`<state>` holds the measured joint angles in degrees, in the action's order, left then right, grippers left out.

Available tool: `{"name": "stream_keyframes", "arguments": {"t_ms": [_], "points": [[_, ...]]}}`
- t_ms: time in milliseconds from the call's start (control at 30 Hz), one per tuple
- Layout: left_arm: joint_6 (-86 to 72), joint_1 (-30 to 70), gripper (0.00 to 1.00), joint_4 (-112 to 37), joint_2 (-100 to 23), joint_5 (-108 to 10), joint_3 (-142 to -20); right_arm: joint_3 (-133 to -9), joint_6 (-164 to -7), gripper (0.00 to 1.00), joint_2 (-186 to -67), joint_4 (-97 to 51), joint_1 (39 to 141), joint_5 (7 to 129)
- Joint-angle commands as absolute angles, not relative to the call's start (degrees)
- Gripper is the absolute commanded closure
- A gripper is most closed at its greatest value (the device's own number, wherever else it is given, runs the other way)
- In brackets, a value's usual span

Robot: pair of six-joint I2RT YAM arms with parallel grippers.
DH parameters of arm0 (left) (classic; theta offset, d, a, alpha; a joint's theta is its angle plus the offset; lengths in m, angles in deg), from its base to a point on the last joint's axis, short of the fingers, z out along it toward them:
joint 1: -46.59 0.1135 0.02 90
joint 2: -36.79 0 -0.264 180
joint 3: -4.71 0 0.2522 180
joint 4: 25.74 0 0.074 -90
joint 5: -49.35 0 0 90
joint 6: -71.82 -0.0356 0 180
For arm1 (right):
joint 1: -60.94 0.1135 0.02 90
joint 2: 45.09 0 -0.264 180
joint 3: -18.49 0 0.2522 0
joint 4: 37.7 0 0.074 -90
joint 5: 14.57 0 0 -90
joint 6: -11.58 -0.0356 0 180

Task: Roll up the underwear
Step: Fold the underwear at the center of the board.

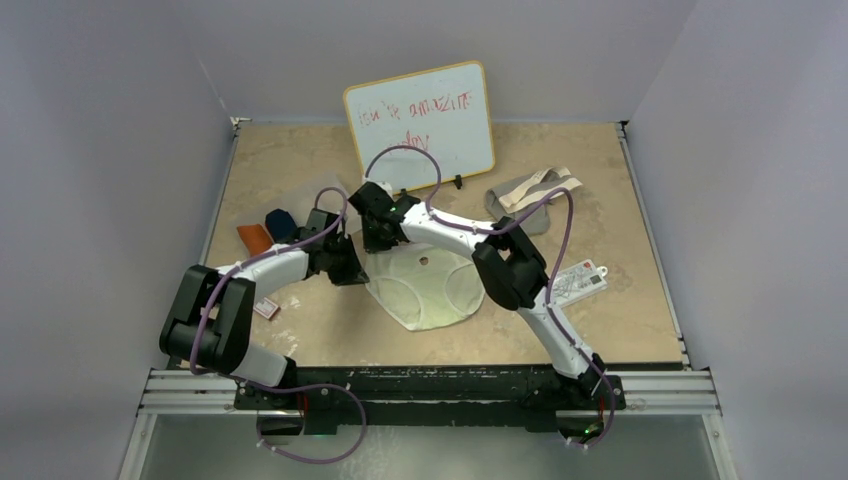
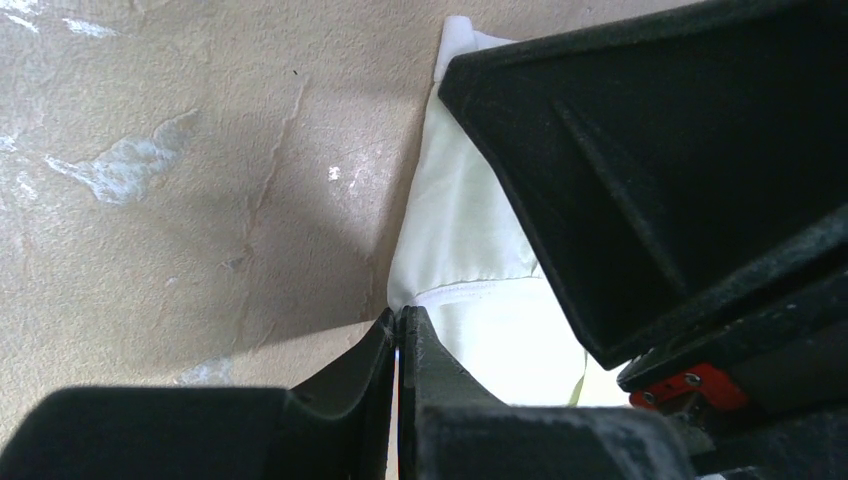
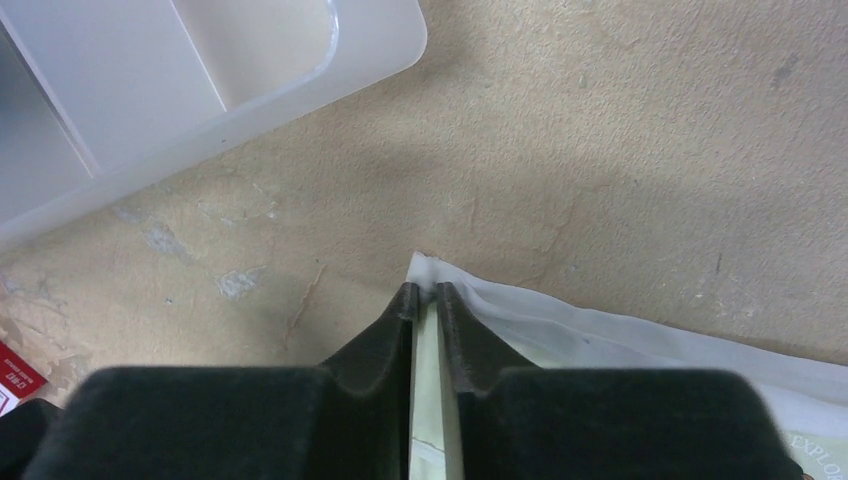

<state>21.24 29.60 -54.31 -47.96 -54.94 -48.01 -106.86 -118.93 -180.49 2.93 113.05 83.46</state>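
The orange pair (image 1: pixel 253 237) and the navy pair (image 1: pixel 281 224) appear to be rolled already and are set together near the left edge of the table (image 1: pixel 620 330). The grey pair (image 1: pixel 520 200) is seen loosely heaped at the far right, not yet rolled. The cream pair (image 1: pixel 425 295) is spread flat at the middle, thin and smooth. Its edge is pinched by the clenched left gripper (image 2: pixel 398 335), and its corner is clamped by the right gripper (image 3: pixel 427 300).
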Motion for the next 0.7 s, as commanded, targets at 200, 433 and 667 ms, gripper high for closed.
{"name": "stream_keyframes", "arguments": {"t_ms": [200, 433, 667], "points": [[20.69, 29.81, 1.0, -54.3, -45.54, -53.95, -48.4, -110.13, -117.93, 0.96, -179.87, 7.88, 113.19, 78.47], [19.08, 29.81, 1.0, -58.39, -42.22, -51.56, -51.03, -107.19, -118.2, 0.96, -173.46, 1.84, 110.61, 70.54], [17.18, 29.81, 1.0, -61.99, -40.32, -52.48, -54.8, -99.06, -121.63, 0.96, -166.95, -6.45, 106.21, 61.22]]}}
